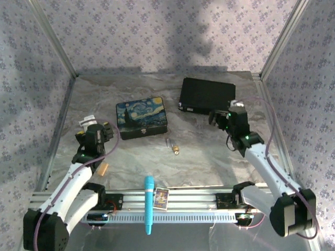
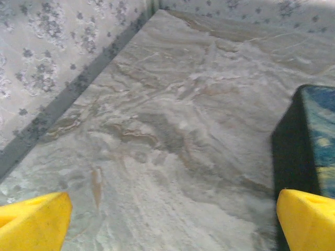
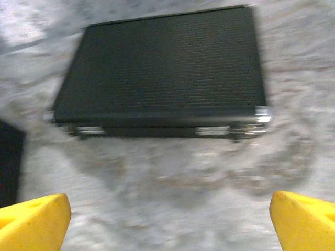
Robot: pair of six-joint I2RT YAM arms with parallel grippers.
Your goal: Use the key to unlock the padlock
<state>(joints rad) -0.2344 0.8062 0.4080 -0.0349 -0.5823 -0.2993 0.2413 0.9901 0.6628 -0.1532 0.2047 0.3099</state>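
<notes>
Padlock lies on the bench between the arms, in front of the Starry Night box, key just beside it. Left jaws and right jaws are wide open and empty. Your right jaws are nearer, but they face the black case; the padlock is to their near-left.

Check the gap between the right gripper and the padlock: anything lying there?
Nothing. In the top external view the marble tabletop is bare between the right gripper and the padlock.

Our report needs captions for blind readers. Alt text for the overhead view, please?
A small brass padlock lies mid-table, just nearer than a painted box. The left arm and right arm flank it without touching it; a black case sits farther back.
</notes>
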